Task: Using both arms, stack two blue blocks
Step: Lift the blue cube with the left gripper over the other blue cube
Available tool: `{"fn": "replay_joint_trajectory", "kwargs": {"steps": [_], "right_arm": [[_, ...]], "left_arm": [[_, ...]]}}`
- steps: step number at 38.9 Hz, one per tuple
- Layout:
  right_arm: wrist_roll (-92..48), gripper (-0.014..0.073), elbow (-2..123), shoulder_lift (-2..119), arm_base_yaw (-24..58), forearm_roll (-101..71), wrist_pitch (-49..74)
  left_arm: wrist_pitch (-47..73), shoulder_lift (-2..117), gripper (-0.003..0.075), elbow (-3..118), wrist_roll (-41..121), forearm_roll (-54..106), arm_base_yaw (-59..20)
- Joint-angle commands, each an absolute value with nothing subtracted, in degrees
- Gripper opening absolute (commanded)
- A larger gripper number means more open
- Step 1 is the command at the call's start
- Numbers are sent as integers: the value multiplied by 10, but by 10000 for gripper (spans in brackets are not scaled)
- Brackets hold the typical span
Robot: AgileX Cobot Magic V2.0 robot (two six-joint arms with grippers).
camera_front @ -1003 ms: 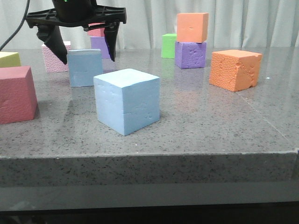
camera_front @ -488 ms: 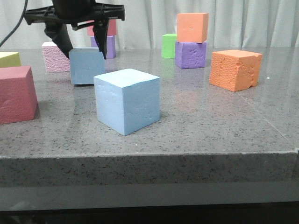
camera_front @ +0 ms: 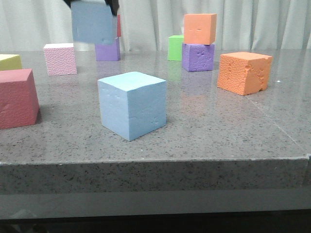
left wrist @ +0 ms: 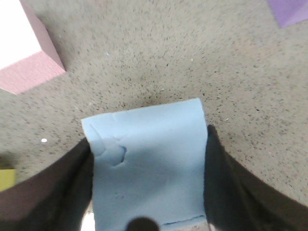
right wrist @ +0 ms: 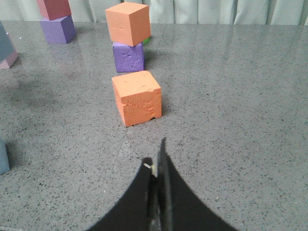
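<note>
One light-blue block [camera_front: 131, 103] with small dents stands on the table near the front. The other light-blue block [camera_front: 93, 22] hangs in the air at the back left, held by my left gripper [camera_front: 92, 4], of which only the finger ends show at the top edge. In the left wrist view the dark fingers [left wrist: 231, 187] press both sides of this block [left wrist: 149, 168], which has a groove mark and a chipped corner. My right gripper [right wrist: 156, 166] is shut and empty above bare table, short of the orange cube.
A dark-red cube [camera_front: 17, 97] and a yellow one [camera_front: 9, 61] stand at the left, a pink cube [camera_front: 60, 58] behind. A purple cube [camera_front: 108, 49] stands at the back. An orange cube on a purple one [camera_front: 198, 56], a green cube [camera_front: 176, 47] and a chipped orange cube [camera_front: 244, 72] stand to the right.
My left gripper closed on the far blue block and lifted it off the table, up toward the top of the front view.
</note>
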State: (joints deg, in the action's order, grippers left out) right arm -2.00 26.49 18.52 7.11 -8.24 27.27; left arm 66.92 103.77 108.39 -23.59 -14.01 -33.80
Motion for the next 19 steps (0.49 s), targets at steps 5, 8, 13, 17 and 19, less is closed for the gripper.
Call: {"fn": "replay_joint_trajectory", "kwargs": {"steps": [5,8,13,17,19], "right_arm": [[-24,-68,280,188,68,-81,222],[-24,-68,280,188,68,-81,222],[-24,-68,280,188,68,-81,222],[-24,-68,280,188,68,-81,222],[-24,-68,280,188,68,-81,222]], "left_arm": [[636,918,312,1012,-224,-173,-393],[623,883,312,973,-226,-156,-405],[598,824,312,911,-226,-94,-410],[576,793,312,866,-219,-53,-410],[566,783,312,847,-212,-40,-410]]}}
